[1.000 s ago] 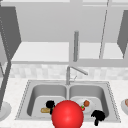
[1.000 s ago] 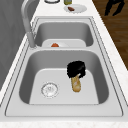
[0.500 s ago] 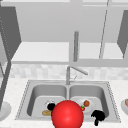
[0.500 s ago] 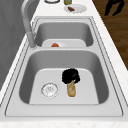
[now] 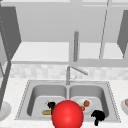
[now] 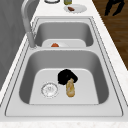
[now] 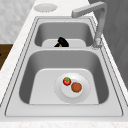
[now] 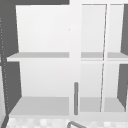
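Left hand (image 6: pixel 65 75) is hovering low in the left basin, its fingers curling down onto the near end of a bread roll (image 6: pixel 70 88); whether they are actually gripping it cannot be told. From the front, that hand (image 5: pixel 51 105) is sitting just above the roll (image 5: pixel 46 112), beside a big red ball (image 5: pixel 67 114) that is blocking the middle of the view. From the right side, the hand (image 7: pixel 61 42) is showing in the far basin.

Going down in size: the double sink (image 6: pixel 110 75) is lying in a pale counter, with a tall faucet (image 6: pixel 27 22) standing at the divider. The roll is lying on the basin floor, just beside the drain (image 6: pixel 49 89). In the right basin a plate (image 7: pixel 83 96) is carrying a strawberry (image 7: pixel 66 81) and a brown patty (image 7: pixel 76 87).

Right hand (image 5: pixel 98 117) is hanging at the sink's front right edge, fingers pointing down and loosely relaxed, holding nothing.
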{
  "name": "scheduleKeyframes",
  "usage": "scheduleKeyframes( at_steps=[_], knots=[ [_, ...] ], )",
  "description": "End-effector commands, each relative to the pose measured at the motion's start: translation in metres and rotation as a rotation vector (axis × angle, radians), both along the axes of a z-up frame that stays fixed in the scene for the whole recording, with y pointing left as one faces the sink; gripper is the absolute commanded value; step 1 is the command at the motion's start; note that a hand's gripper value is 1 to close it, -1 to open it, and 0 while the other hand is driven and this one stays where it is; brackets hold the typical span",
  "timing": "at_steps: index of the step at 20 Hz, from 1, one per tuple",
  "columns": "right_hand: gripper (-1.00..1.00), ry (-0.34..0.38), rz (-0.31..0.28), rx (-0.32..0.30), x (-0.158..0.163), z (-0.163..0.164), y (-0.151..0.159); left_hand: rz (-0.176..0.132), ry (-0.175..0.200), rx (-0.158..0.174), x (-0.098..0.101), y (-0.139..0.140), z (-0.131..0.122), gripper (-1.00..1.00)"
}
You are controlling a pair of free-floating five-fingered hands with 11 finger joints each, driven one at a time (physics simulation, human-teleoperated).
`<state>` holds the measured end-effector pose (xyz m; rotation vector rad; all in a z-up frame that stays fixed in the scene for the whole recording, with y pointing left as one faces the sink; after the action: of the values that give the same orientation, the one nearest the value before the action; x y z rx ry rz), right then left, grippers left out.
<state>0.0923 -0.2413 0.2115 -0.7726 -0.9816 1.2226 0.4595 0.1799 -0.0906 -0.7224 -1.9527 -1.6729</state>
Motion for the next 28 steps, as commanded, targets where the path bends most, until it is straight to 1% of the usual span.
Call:
scheduleKeyframes(
  at_steps=[1,2,3,4,5,6,7,8,9,11,12,14,15,17,19,21,22,25,28],
  knots=[
    [0.00,0.000,0.000,0.000,0.000,0.000,0.000,-0.016,-0.021,-0.041,-0.003,0.003,-0.031,1.00],
    [0.00,0.000,0.000,0.000,0.000,0.000,0.000,-0.006,0.000,-0.047,-0.008,0.003,-0.031,1.00],
    [0.00,0.000,0.000,0.000,0.000,0.000,0.000,0.003,-0.003,-0.057,-0.015,0.006,-0.028,1.00],
    [0.00,0.000,0.000,0.000,0.000,0.000,0.000,0.005,-0.011,-0.037,-0.016,0.006,-0.017,-1.00],
    [0.00,0.000,0.000,0.000,0.000,0.000,0.000,0.059,-0.016,-0.022,-0.022,0.002,-0.003,-1.00],
    [0.00,0.000,0.000,0.000,0.000,0.000,0.000,0.063,-0.093,-0.018,-0.026,0.002,0.007,-1.00],
    [0.00,0.000,0.000,0.000,0.000,0.000,0.000,0.050,-0.154,-0.019,-0.029,0.003,0.014,-1.00],
    [0.00,0.000,0.000,0.000,0.000,0.000,0.000,0.038,-0.174,-0.021,-0.029,0.003,0.022,-1.00],
    [0.00,0.000,0.000,0.000,0.000,0.000,0.000,0.029,-0.176,-0.015,-0.033,0.005,0.028,-1.00],
    [0.00,0.000,0.000,0.000,0.000,0.000,0.000,0.030,-0.204,-0.014,-0.038,0.007,0.043,-1.00],
    [0.00,0.000,0.000,0.000,0.000,0.000,0.000,0.025,-0.217,-0.011,-0.040,0.007,0.049,-1.00],
    [0.00,0.000,0.000,0.000,0.000,0.000,0.000,0.013,-0.231,0.007,-0.043,0.012,0.060,-1.00],
    [0.00,0.000,0.000,0.000,0.000,0.000,0.000,0.013,-0.241,0.008,-0.045,0.013,0.065,-1.00],
    [0.00,0.000,0.000,0.000,0.000,0.000,0.000,0.018,-0.247,0.015,-0.050,0.015,0.077,-1.00],
    [0.00,0.000,0.000,0.000,0.000,0.000,0.000,0.025,-0.247,0.027,-0.055,0.018,0.089,-1.00],
    [0.00,0.000,0.000,0.000,0.000,0.000,0.000,0.039,-0.246,0.032,-0.066,0.024,0.101,-1.00],
    [0.00,0.000,0.000,0.000,0.000,0.000,0.000,0.045,-0.237,0.030,-0.069,0.030,0.106,-1.00],
    [0.00,0.000,0.000,0.000,0.000,0.000,0.000,0.043,-0.219,0.031,-0.081,0.038,0.127,-1.00],
    [0.00,0.000,0.000,0.000,0.000,0.000,0.000,0.042,-0.225,0.030,-0.097,0.048,0.144,-1.00]
  ],
)
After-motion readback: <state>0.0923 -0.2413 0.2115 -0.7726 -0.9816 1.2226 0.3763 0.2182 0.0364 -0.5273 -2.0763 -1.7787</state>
